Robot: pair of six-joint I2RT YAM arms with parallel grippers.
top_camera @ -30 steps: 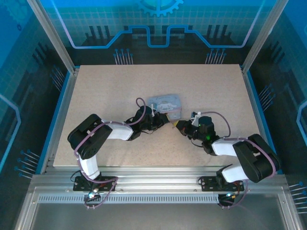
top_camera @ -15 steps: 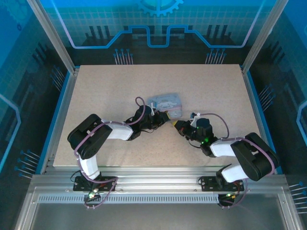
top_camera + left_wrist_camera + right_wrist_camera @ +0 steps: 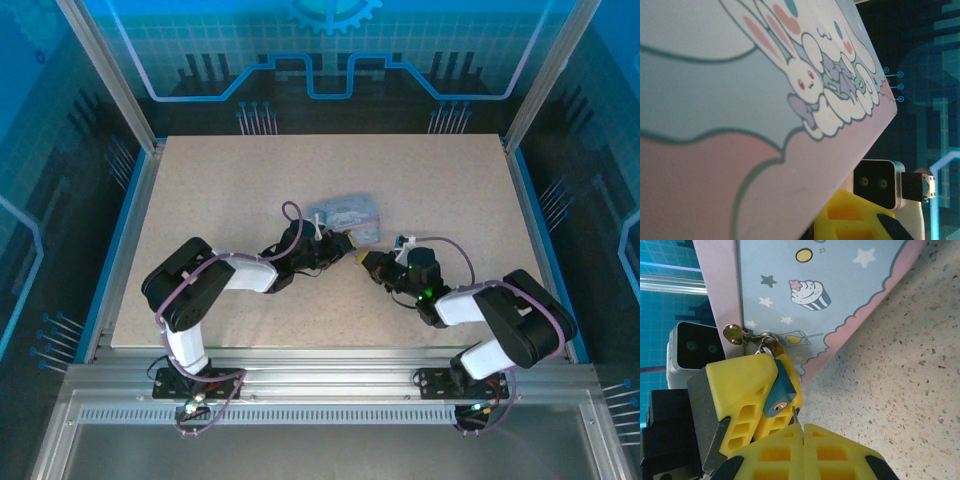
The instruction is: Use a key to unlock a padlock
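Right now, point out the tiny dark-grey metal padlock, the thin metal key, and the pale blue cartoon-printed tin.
padlock (image 3: 780, 390): right wrist view, on its body.
key (image 3: 796, 416): right wrist view, on its blade.
tin (image 3: 850, 295): right wrist view, on its blue face.

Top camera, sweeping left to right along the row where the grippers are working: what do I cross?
left arm → left gripper → right gripper → right arm. The tin lies behind both grippers and spans them, so it has no clear place in the order.

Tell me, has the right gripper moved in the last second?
Yes. The right gripper has crept left, away from the table's right edge, toward the tin.
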